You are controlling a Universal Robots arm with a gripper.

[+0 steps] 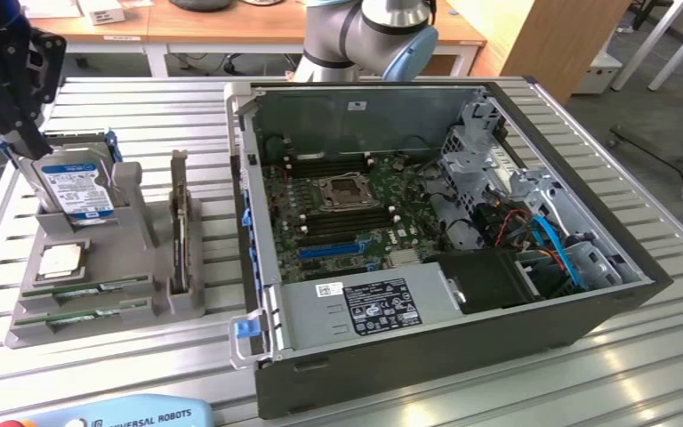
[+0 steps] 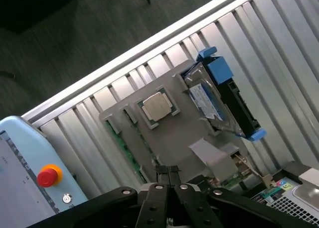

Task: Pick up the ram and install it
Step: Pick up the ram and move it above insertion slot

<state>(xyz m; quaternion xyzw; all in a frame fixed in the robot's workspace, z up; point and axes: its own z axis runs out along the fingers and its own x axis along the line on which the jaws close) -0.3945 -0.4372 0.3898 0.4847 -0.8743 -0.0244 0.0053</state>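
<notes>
Jaws clenched empty, the gripper (image 2: 168, 172) is hovering over the holder (image 1: 92, 333), where the ram (image 1: 86, 287) is sitting slotted beside the processor chip (image 1: 60, 260) (hard drive (image 1: 75, 187) behind). Descending shut could be risking a knock that skews the stick, well apart from the computer case (image 1: 461, 356) on the exterior view's right.

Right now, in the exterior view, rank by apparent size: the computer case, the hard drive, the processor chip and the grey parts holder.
Largest to smallest:
1. computer case
2. grey parts holder
3. hard drive
4. processor chip
No two look close enough to tie.
</notes>
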